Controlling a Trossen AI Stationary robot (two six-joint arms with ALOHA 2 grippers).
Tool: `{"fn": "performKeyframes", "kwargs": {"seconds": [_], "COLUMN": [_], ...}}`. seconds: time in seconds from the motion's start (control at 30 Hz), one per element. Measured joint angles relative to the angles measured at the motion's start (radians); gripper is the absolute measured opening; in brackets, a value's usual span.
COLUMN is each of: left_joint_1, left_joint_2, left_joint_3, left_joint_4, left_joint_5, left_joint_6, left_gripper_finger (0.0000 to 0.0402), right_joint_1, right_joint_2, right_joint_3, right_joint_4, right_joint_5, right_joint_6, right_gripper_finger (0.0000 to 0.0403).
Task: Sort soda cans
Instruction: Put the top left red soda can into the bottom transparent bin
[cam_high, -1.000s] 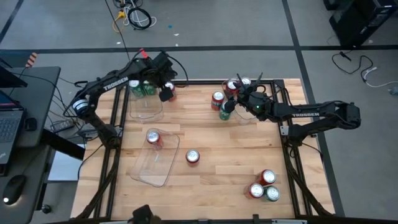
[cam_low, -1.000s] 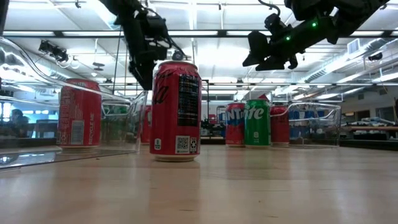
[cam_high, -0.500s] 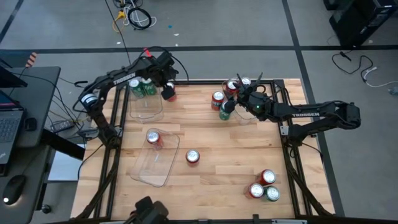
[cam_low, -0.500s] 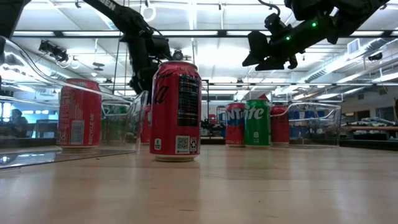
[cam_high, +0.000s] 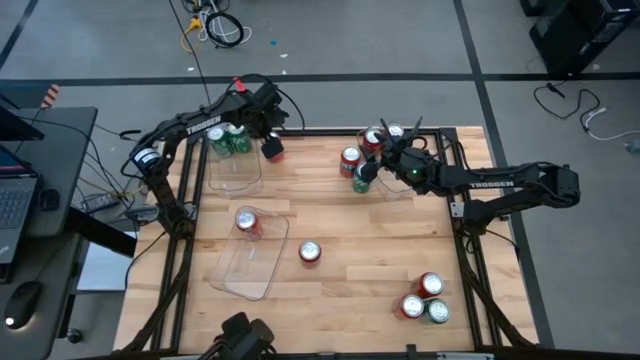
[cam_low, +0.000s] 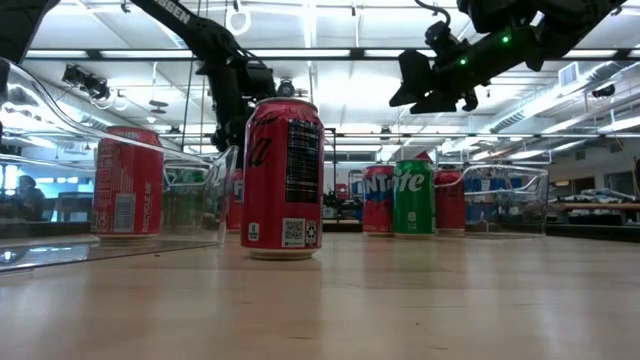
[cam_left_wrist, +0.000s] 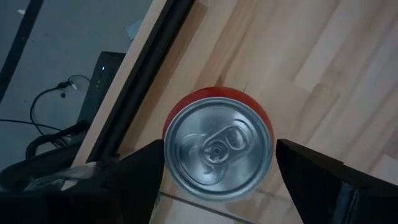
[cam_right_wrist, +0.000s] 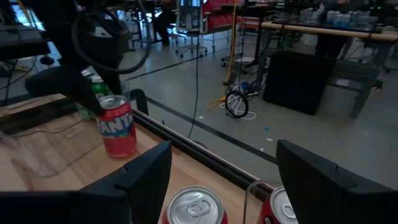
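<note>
The red can (cam_left_wrist: 217, 144) stands upright on the worktop (cam_high: 380, 260) near its far edge, just beside the clear tray (cam_high: 235, 170) at the far left corner that holds the green cans (cam_high: 229, 140). We see the left gripper (cam_high: 270, 146) directly above it: in the left wrist view the silver top sits centred between the two fingers (cam_left_wrist: 140, 177), which stand apart, one on each side, clear of the can's wall. The can's long axis is vertical and points straight up at the wrist, so we judge that a straight descent would bring the fingers around its body. The right gripper (cam_high: 366, 172) hangs over the cans near the far right corner, its fingers apart and empty, well apart from this can, so the left arm is the nearer one.
</note>
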Motion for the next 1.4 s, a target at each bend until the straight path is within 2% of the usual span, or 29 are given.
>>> {"fn": "performKeyframes", "kwargs": {"seconds": [0.23, 0.47, 0.97, 1.4], "left_joint_1": [-0.002, -0.001, -0.027, -0.215], "left_joint_2": [0.022, 0.021, 0.030, 0.016], "left_joint_3": [0.003, 0.006, 0.204, 0.373], "left_joint_4": [0.013, 0.010, -0.179, -0.391], "left_joint_5": [-0.025, -0.002, 0.040, 0.051], "left_joint_6": [0.021, 0.027, 0.015, -0.002], "left_gripper_finger": [0.0302, 0.0234, 0.0233, 0.0232], "right_joint_1": [0.000, 0.000, 0.000, 0.000], "right_joint_2": [0.000, 0.000, 0.000, 0.000], "right_joint_3": [0.000, 0.000, 0.000, 0.000], "right_joint_4": [-0.007, -0.012, -0.026, -0.026], "right_joint_5": [-0.019, -0.019, -0.019, -0.033], "right_joint_6": [0.000, 0.000, 0.000, -0.003], "right_gripper_finger": [0.0275, 0.0274, 0.0274, 0.0274]}}
